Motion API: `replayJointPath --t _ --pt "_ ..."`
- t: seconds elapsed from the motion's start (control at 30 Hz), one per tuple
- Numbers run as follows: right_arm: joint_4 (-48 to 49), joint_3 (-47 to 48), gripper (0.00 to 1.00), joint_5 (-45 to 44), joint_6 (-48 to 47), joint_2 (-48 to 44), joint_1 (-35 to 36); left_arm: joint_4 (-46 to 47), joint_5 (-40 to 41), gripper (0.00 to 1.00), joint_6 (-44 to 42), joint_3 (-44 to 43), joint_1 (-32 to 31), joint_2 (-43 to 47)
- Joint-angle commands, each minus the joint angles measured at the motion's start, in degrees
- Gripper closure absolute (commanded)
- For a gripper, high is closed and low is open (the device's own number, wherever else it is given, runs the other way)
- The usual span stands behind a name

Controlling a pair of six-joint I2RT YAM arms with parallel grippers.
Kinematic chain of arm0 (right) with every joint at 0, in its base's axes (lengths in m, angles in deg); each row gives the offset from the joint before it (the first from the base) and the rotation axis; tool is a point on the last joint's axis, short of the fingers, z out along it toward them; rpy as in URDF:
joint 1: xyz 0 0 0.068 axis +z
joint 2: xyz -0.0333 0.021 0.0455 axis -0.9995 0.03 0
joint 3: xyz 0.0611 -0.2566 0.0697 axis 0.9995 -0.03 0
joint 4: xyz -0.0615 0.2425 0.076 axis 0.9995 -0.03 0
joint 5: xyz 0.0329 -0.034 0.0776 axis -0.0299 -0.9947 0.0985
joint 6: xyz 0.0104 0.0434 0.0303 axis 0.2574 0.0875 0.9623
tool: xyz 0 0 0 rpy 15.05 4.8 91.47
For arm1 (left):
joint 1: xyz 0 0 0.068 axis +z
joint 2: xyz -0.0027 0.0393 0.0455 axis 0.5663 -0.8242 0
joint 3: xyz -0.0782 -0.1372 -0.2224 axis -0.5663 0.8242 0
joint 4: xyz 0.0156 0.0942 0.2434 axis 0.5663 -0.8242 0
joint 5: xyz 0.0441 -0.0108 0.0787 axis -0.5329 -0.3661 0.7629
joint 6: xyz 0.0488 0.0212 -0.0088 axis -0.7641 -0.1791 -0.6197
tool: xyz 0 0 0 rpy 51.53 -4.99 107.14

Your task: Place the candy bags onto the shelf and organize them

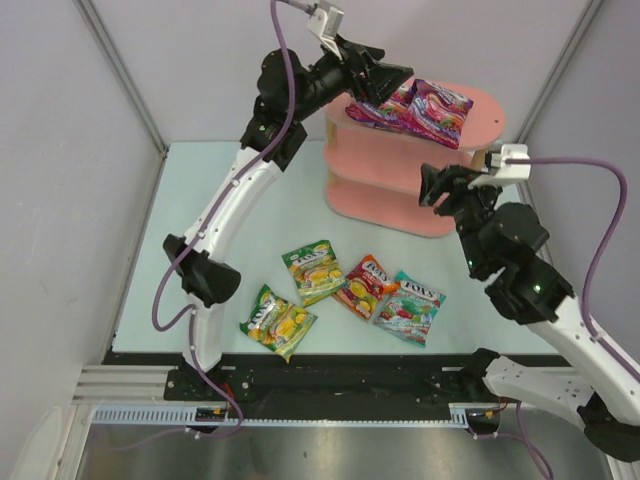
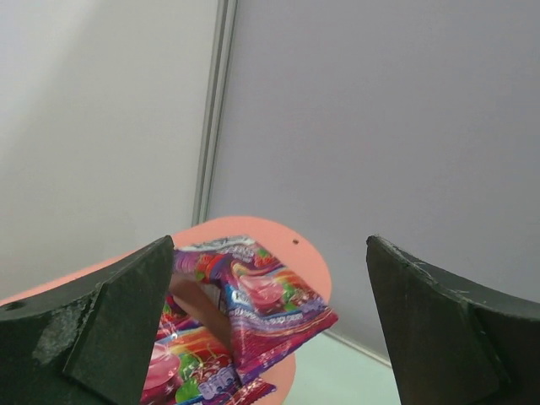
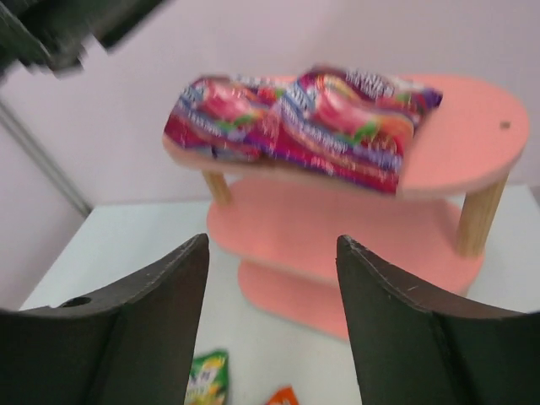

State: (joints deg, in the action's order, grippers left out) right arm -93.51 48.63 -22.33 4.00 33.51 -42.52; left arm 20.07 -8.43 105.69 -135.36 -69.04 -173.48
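Showing a table (image 1: 250,220) with a pink three-tier shelf (image 1: 487,112) at its far right. Poised over the top tier, left gripper (image 2: 270,249), fingers spread wide, empty; just off the shelf's near side, right gripper (image 3: 272,245), fingers apart, gripping nothing. Resting on top, two purple bags (image 1: 440,112), touching. Lying loose nearer the bases: two yellow-green bags (image 1: 313,270), a red-orange bag (image 1: 364,285), a teal-white bag (image 1: 410,307). Likely closest to the right gripper: the right-hand purple bag on the top tier, beyond those fingers.
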Motion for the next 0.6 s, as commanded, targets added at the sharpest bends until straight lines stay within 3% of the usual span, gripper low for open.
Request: replayJointPath --t 0.0,0.03,0.13,0.2,0.47,0.57 --pt "20.20 3.31 0.41 -1.16 -14.04 7.85 -2.95 0.31 -0.85 0.00 -0.86 -2.18 -0.17 -3.37" --pt "24.31 3.75 0.51 -0.54 -14.75 8.83 -4.87 0.40 -0.93 0.01 -0.77 -2.18 -0.17 -3.98" --pt "30.92 5.95 0.70 1.74 -15.99 13.04 -7.95 3.56 -0.41 0.01 -0.68 -2.18 -0.17 -4.86" --pt "32.61 7.88 0.78 5.50 -14.51 14.81 -12.17 5.14 0.12 0.01 -1.03 -2.26 -0.17 -5.13" --pt "30.51 17.81 0.82 24.30 -3.43 26.93 -28.68 7.78 1.00 0.02 -1.65 -4.28 0.35 -7.76" --pt "26.30 23.95 0.84 30.72 -1.58 31.85 -31.51 7.87 0.65 0.03 -1.56 -4.37 0.62 -8.73"
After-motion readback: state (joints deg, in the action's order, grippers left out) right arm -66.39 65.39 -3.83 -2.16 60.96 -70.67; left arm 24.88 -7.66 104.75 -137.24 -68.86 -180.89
